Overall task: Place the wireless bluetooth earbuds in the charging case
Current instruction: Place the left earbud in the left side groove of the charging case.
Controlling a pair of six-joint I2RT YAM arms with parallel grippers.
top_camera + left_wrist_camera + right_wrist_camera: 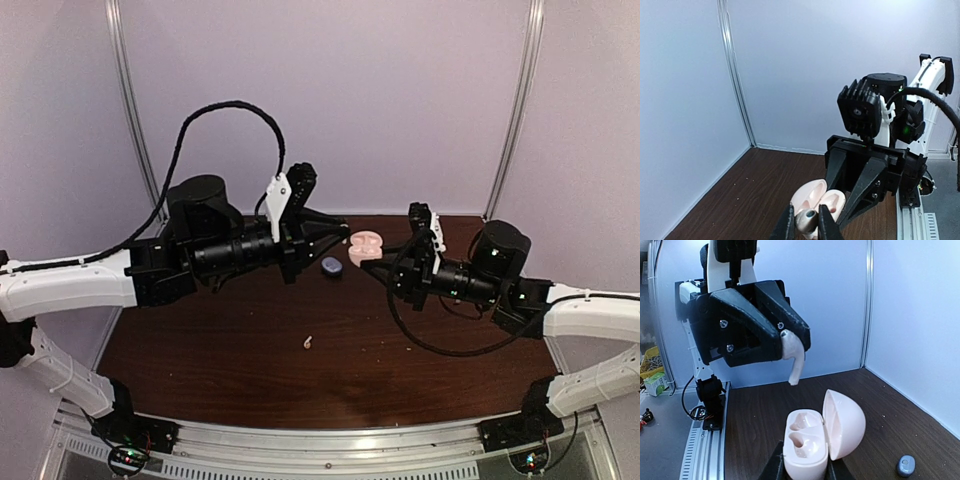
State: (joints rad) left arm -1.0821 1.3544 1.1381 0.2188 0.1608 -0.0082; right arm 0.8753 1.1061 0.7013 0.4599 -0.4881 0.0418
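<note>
Cream stemmed earbud (796, 367) is pinched by its head in the left gripper (791, 342), stem down. It hangs just above the open charging case (807, 442), at 12 o'clock of it in the right wrist view, not touching. Right gripper (805, 471) clamps the case base, both sockets empty. Step looks like insertion. Next: line the stem up over a socket, lower, let go. There's a second earbud (308, 343) on the table (200, 350), 7 o'clock of the case.

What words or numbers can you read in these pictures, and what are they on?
No text can be read in any view.
Pink charging case: plain, no letters or logo showing.
White earbud: plain, no marks showing.
Green-and-white box at the left edge of the right wrist view: it may carry print, but it is too small and blurred to read.
</note>
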